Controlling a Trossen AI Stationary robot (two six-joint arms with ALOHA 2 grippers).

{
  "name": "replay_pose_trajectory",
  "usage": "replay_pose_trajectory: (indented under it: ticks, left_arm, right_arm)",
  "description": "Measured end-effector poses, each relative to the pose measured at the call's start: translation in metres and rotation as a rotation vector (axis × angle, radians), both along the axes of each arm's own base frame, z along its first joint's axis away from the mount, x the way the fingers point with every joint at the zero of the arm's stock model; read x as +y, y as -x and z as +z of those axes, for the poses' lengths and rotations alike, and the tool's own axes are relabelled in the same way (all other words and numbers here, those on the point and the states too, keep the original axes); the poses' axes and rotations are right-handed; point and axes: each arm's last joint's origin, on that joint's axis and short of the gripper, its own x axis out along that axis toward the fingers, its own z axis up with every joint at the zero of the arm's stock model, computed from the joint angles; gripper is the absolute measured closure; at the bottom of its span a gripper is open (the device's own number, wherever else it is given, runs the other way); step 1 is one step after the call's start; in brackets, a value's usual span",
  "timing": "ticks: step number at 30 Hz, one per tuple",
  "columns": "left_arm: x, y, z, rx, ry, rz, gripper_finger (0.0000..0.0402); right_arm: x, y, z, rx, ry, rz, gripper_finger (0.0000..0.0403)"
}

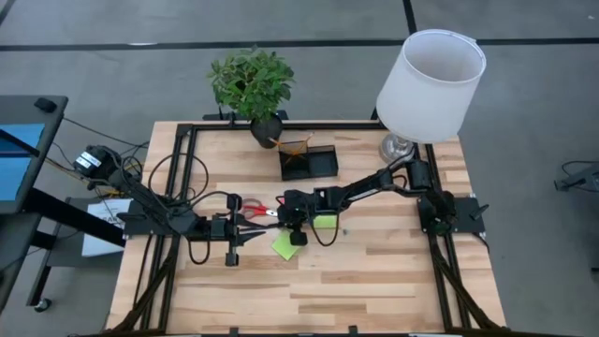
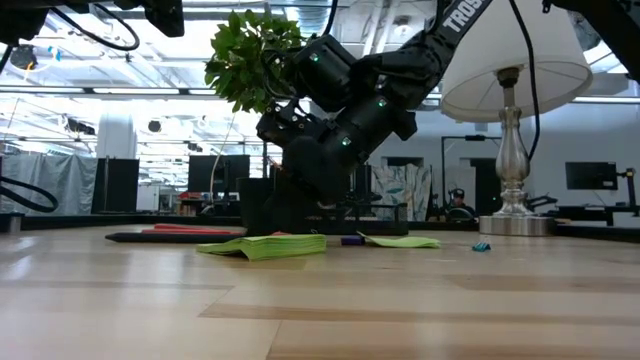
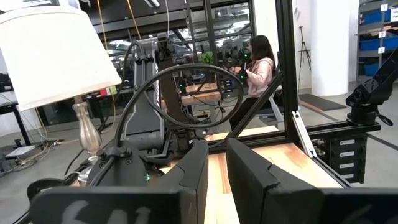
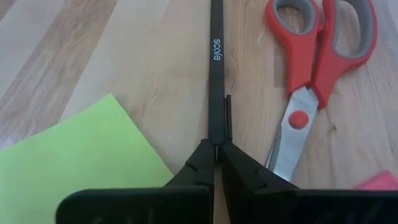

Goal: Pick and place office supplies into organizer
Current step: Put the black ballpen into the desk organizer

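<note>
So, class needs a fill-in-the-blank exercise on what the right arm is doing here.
1. The right gripper has its jaws shut on the black ____.
2. Beside the pen lie scissors with ____ handles.
3. The sticky-note pad near the gripper is ____ in colour.
4. The plant stands next to the dark ____.

Missing words: pen; red; green; organizer

In the right wrist view, the black pen is being cut off by the top edge, and its near end is being covered by the right gripper. The handles of the red-handled scissors are being clipped at the upper right corner. At the lower left, a lime-green sticky-note pad is being cropped by the frame edge. In the low view, the organizer is being largely hidden behind the arm at centre.
</note>
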Motion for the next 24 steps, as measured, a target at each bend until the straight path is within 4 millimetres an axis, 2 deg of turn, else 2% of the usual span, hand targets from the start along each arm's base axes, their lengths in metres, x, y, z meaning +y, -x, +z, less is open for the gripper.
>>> replay_pose_trajectory:
  ticks: [5,13,24]
  left_arm:
    - [0.0,0.0,0.0,0.001,-0.001,0.0,0.035]
    - [0.0,0.0,0.0,0.002,-0.001,0.0,0.035]
    - [0.0,0.0,0.0,0.001,0.0,0.0,0.035]
  right_arm:
    - [0.006,0.006,0.011,0.036,0.052,-0.029,0.0402]
    - [0.022,0.02,0.052,0.031,0.137,-0.053,0.0403]
    - [0.024,0.06,0.112,0.115,0.312,-0.18,0.0403]
